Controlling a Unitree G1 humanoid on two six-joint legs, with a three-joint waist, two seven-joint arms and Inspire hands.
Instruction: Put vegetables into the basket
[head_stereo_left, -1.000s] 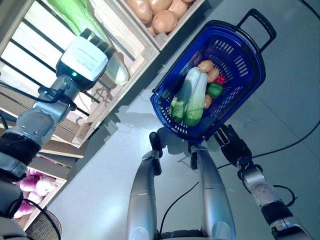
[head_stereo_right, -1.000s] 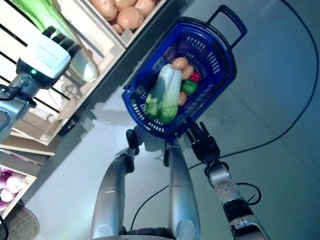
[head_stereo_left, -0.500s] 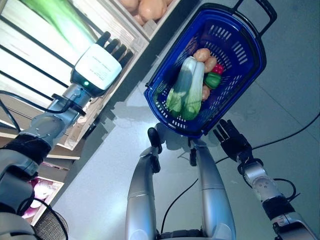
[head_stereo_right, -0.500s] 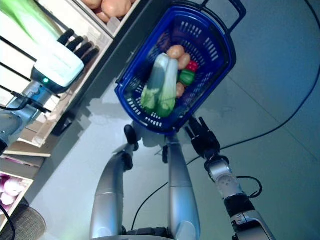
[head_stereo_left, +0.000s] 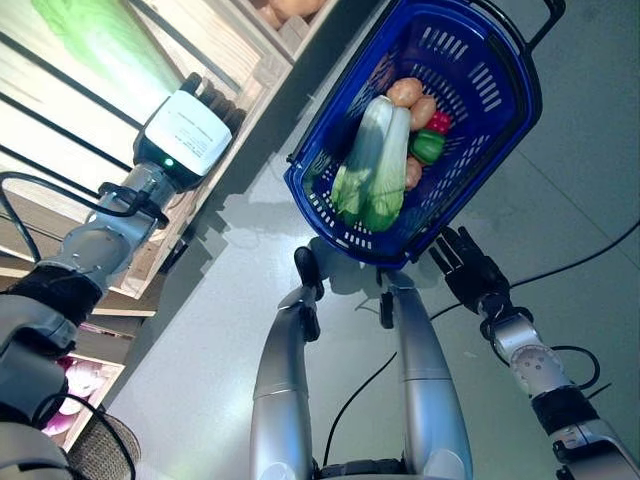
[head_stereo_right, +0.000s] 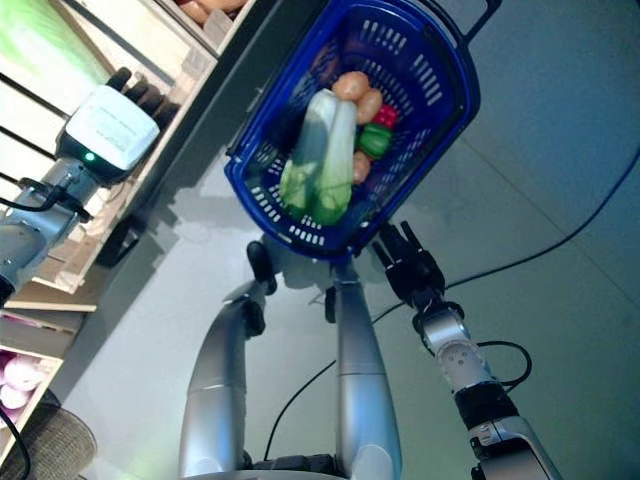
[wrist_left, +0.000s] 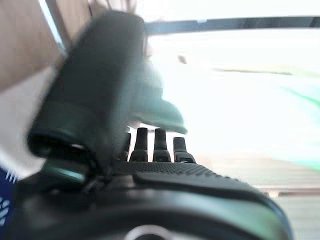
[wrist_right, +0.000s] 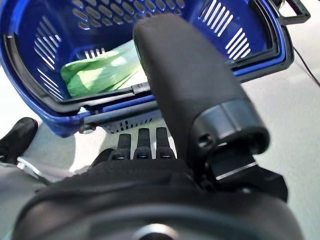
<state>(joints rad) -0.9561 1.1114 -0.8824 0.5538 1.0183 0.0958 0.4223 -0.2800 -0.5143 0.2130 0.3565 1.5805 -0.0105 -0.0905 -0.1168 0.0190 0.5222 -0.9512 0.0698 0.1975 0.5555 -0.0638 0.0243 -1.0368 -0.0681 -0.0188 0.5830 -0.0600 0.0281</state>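
The blue plastic basket (head_stereo_left: 497, 80) stands on the floor. In it lie two long green-and-white leafy vegetables (head_stereo_left: 373, 165), brown round ones (head_stereo_left: 405, 92), a red one (head_stereo_left: 439, 122) and a green pepper (head_stereo_left: 427, 148). My left hand (head_stereo_left: 190, 130) is up at the wooden stand (head_stereo_left: 60, 120), open and empty, fingers straight; it also shows in the left wrist view (wrist_left: 150, 150). My right hand (head_stereo_left: 468, 268) is open just beside the basket's near rim, and shows in the right wrist view (wrist_right: 150, 145) with the basket (wrist_right: 45, 30) past it.
The wooden stand with crates and shelves runs along the left side. A woven dark basket (head_stereo_left: 95, 455) sits at the lower left. Grey floor (head_stereo_left: 590, 170) stretches to the right of the blue basket.
The camera has shifted. My left hand is still open and empty and has moved down toward the crate on the stand. My right hand stays by the basket's rim.
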